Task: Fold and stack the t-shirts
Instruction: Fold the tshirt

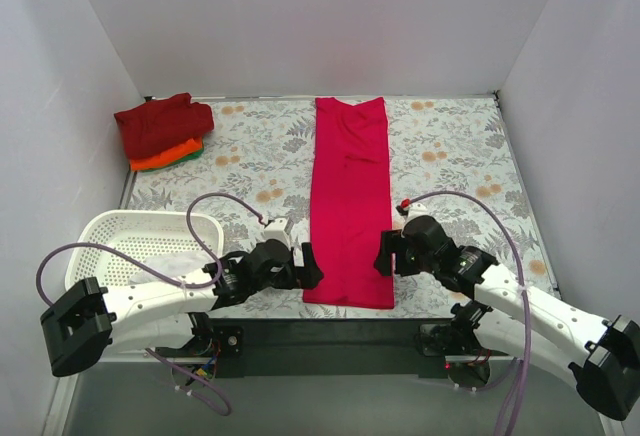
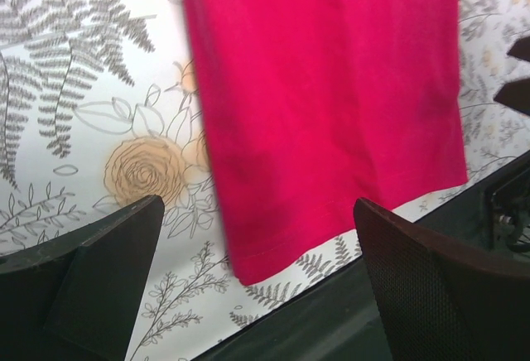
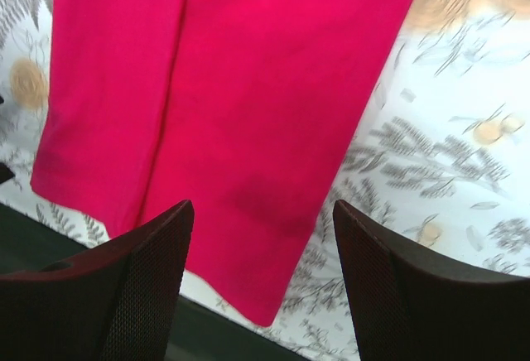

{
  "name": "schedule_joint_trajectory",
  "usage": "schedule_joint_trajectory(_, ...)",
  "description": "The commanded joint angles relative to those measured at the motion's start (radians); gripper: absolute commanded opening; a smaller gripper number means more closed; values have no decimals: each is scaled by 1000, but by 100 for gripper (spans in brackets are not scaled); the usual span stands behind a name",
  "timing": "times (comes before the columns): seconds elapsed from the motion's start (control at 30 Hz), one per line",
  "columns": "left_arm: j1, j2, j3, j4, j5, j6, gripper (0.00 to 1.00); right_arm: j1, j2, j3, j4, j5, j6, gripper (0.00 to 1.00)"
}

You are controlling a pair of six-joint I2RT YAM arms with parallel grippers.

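A bright pinkish-red t-shirt (image 1: pixel 349 201) lies flat on the table as a long narrow strip, its hem at the near edge. My left gripper (image 1: pixel 311 266) hovers by its near left corner (image 2: pixel 248 266), open, with nothing between the fingers. My right gripper (image 1: pixel 381 254) hangs over the near right corner (image 3: pixel 273 303), also open and empty. Both views show the cloth (image 3: pixel 224 88) lying free below the jaws. A folded pile of t-shirts (image 1: pixel 163 128), dark red on orange and green, sits at the far left.
A white lattice basket (image 1: pixel 140 246) stands at the near left beside my left arm. The floral tablecloth (image 1: pixel 450 166) ends at a dark near edge (image 2: pixel 331 328) just under both grippers. White walls close in the sides and back.
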Motion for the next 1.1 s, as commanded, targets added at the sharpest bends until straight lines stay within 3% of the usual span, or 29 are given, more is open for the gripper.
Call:
schedule_joint_trajectory(0.0,4,9,-16,-40,24,-51,90,82,-41,-38,-47,64,149,62)
schedule_joint_trajectory(0.3,4,27,-54,-45,100,-105,84,213,-61,-124,-100,84,316,61)
schedule_joint_trajectory(0.67,2,44,-65,-77,166,-163,58,253,-120,-150,-188,91,418,57)
schedule_joint_trajectory(0.83,2,24,-73,-134,174,-182,54,300,-114,-144,-207,93,457,55)
schedule_joint_trajectory(0.93,2,7,-76,-142,160,-183,50,320,-98,-143,-222,105,470,52)
schedule_joint_trajectory(1.07,2,16,-64,-158,163,-194,47,345,-75,-124,-219,125,484,41)
